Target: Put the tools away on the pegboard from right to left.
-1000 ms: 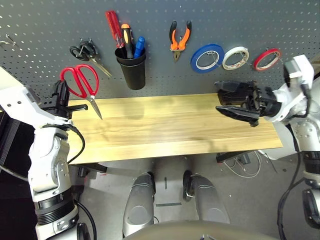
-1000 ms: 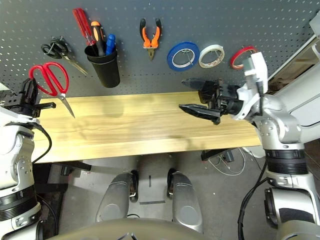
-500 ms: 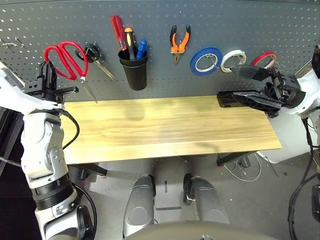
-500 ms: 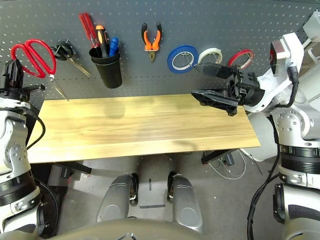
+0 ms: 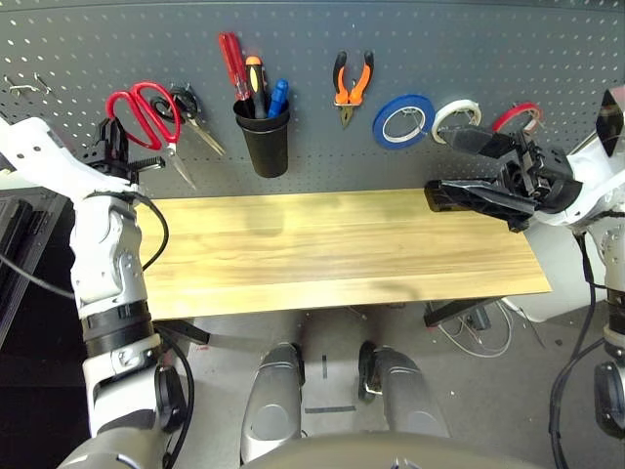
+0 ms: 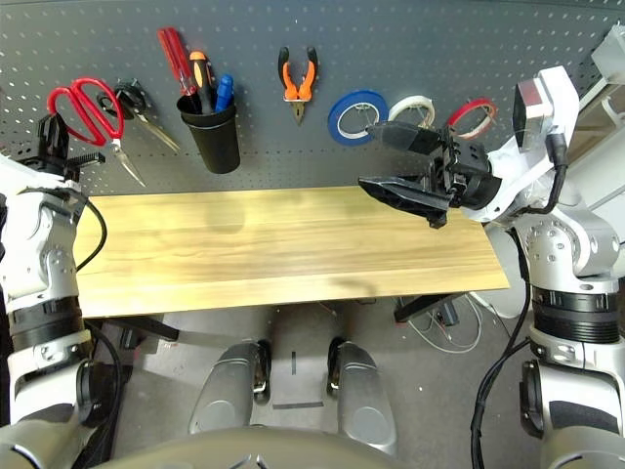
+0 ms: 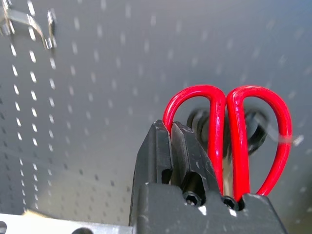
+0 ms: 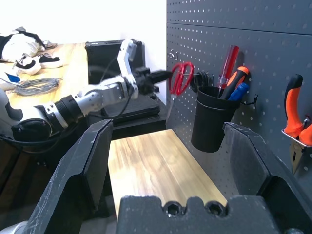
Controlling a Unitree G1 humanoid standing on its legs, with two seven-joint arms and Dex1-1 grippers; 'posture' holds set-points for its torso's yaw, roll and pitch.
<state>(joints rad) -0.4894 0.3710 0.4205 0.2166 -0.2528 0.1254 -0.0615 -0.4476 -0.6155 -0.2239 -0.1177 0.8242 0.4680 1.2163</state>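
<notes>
The left tool (image 5: 125, 164) is clamped tight on the red-handled scissors (image 5: 145, 112), held up against the pegboard (image 5: 410, 39) beside the black-handled scissors (image 5: 191, 112). The right tool (image 5: 469, 171) gapes wide and holds nothing, hovering above the tabletop's (image 5: 332, 249) right end.

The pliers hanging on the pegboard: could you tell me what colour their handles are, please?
Orange and black, clearest in the left eye view.

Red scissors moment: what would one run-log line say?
left gripper: shut on red-handled scissors | at pegboard | right gripper: open, empty
</notes>
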